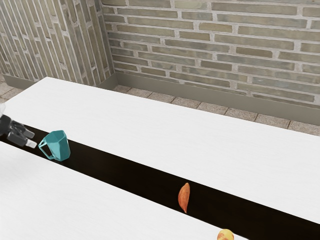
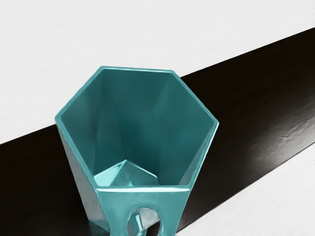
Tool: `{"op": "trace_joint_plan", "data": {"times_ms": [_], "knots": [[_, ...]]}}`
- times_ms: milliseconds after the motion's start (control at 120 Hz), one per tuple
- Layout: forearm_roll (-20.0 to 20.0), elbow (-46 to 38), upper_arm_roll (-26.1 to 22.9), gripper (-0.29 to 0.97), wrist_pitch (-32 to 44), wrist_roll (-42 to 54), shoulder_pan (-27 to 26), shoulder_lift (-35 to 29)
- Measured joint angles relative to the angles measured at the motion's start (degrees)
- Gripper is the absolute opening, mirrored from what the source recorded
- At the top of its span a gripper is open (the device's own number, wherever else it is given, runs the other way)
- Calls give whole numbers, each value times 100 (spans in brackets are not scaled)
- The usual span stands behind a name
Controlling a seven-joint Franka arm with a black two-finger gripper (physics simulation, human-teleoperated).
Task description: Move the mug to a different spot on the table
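1. At the exterior view's left edge of the white table [image 1: 150, 125], the black two-finger gripper [image 1: 33, 139] sits low over the surface. Its fingers are spread, with nothing between them, and their tips are just beside the mug's handle without touching it.
2. Next comes the teal, faceted, hexagonal mug [image 1: 55, 145]. It stands upright on the black stripe [image 1: 130, 175] that runs the length of the table, near that same left edge, with its handle facing the gripper.
3. Wrist view: the mug [image 2: 138, 147] is seen from above, empty, with its handle on the hand's side.
4. An orange, spindle-shaped vegetable [image 1: 184, 196] lies on the stripe, well apart from the mug.
5. A round yellow-orange fruit [image 1: 226, 235] lies at the table's near edge.
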Motion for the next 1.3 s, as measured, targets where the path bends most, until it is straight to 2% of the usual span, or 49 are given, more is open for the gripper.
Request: {"op": "trace_joint_plan", "data": {"times_ms": [100,333,600,950,1300], "knots": [[-85,0,284,68,172,301,-170,-131],[-721,-41,690,68,609,754,-357,-244],[-1275,-477,997,68,1675,961,-568,-407],[-1340,-599,1199,67,2327,1121,-796,-495],[-1268,-597,1305,47,2459,1227,-835,-571]]}}
